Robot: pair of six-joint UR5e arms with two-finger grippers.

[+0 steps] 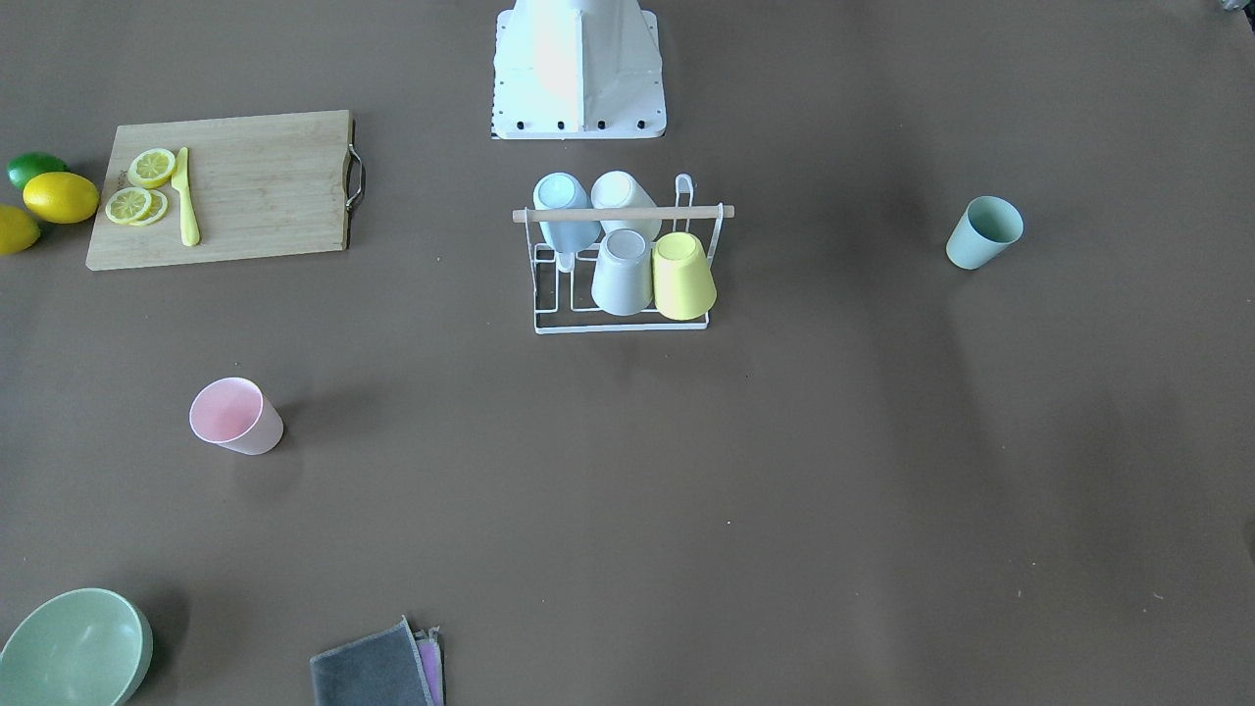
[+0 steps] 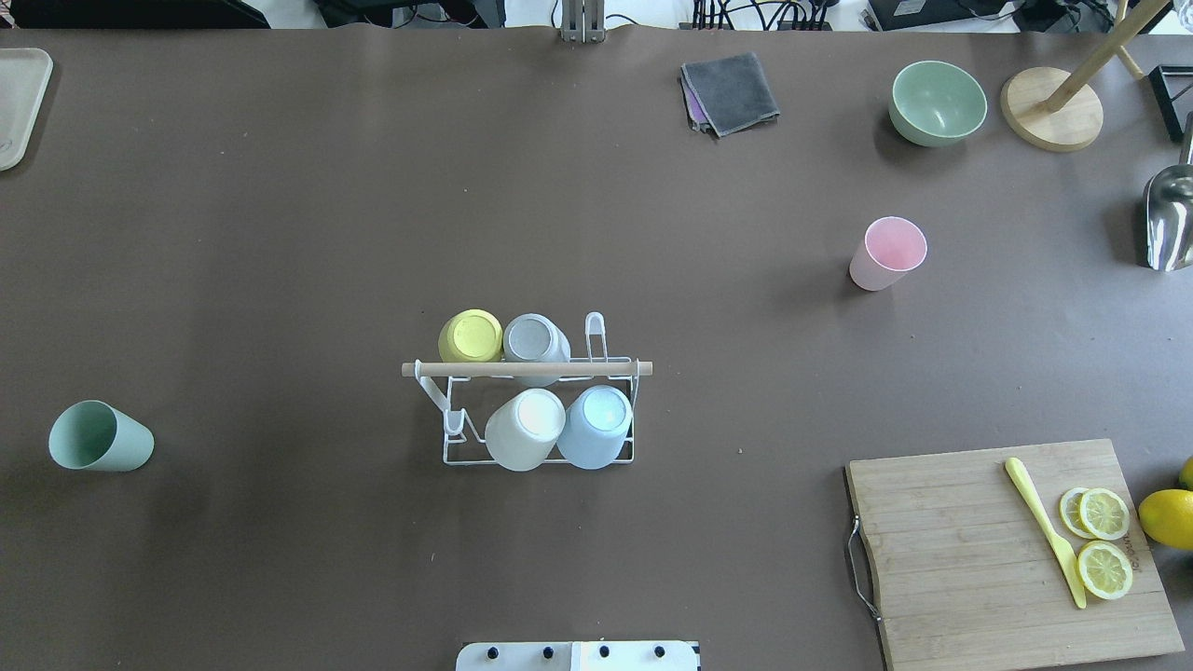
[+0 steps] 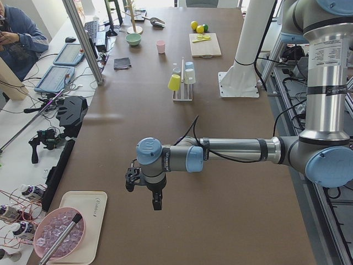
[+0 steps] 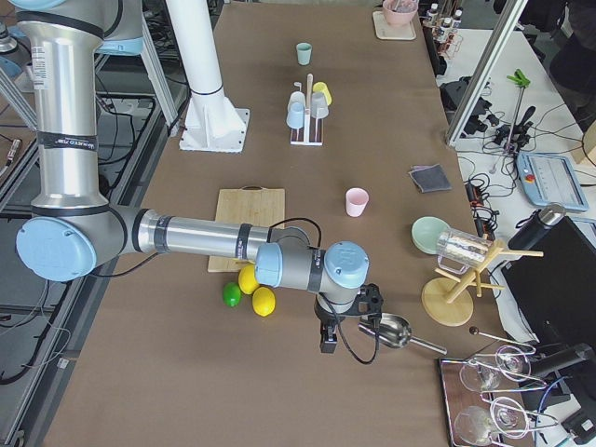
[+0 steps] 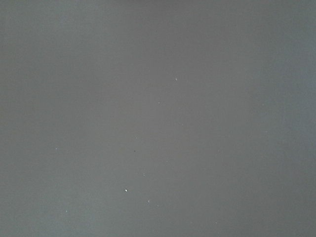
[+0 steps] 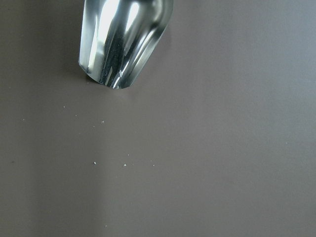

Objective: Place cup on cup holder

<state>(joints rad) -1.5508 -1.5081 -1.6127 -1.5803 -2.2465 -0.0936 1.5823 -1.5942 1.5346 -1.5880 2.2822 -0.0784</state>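
The rack stands in the middle of the table, just in front of the robot's base. It carries four cups, all upside down: a yellow cup and a gray cup on the far side, and a white cup and a blue cup on the near side. Two prongs stand bare.

A green cup stands upright far to the robot's left, and a pink cup stands upright to the right and farther away. Both are well apart from the rack.

The left gripper hangs over bare table at the left end. The right gripper hangs at the right end, just beside a metal scoop. I cannot tell if either one is wide or narrow.

A board carries lemon slices and a yellow knife. A small printed mark by the slices is too small to read.
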